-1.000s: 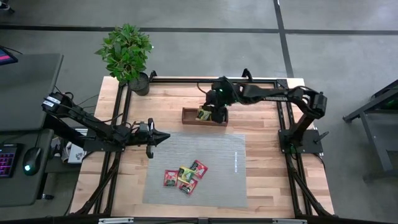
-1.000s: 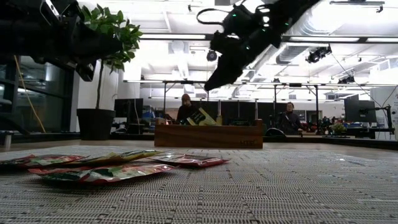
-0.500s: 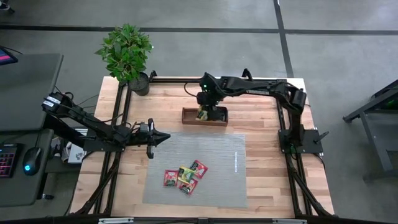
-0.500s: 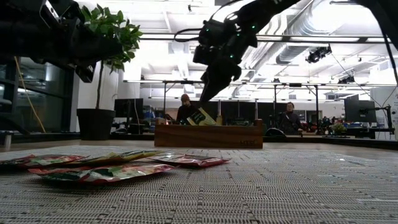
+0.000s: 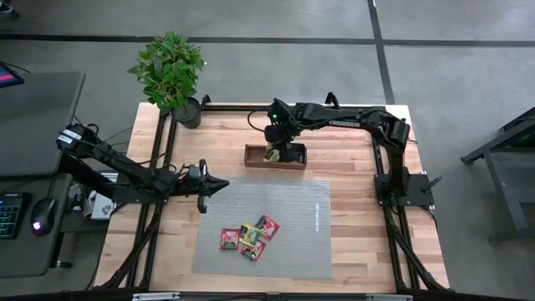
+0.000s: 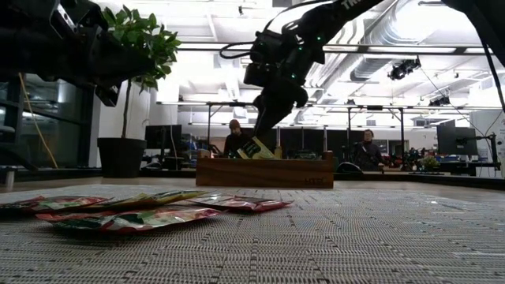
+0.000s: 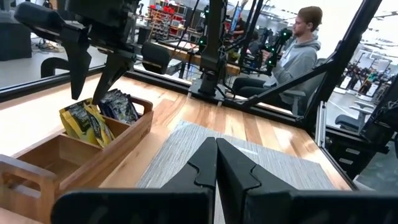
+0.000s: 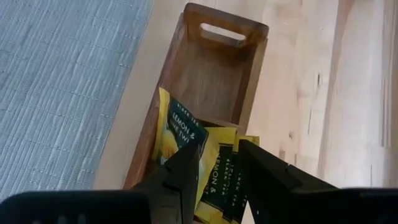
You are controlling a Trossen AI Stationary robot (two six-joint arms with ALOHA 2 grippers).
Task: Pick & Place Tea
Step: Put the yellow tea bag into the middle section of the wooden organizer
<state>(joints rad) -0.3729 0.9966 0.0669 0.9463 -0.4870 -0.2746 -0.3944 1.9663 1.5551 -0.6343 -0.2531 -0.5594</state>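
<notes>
Several tea sachets (image 5: 249,234), red, yellow and green, lie flat in a cluster on the grey mat (image 5: 292,209); the low view shows them too (image 6: 134,211). In the wooden tray (image 5: 255,155) at the far side, yellow sachets (image 8: 180,134) and a dark one (image 7: 121,106) stand on edge, leaning against the walls. My right gripper (image 7: 86,98) hangs open just over them, pointing steeply down, with nothing between its fingers. My left gripper (image 5: 224,184) waits shut and level above the mat's left edge.
A potted plant (image 5: 171,75) stands at the table's far left corner. Black frame rails run along both sides (image 5: 159,167). The tray's end compartment by the handle cut-out (image 8: 227,31) holds nothing. People sit in the room beyond the table (image 7: 292,50).
My right gripper has moved toward the table's left edge along the tray. It has tipped more steeply downward, rolled a little and sunk slightly. It now hangs over the standing sachets. Sachets and tray have stayed put.
</notes>
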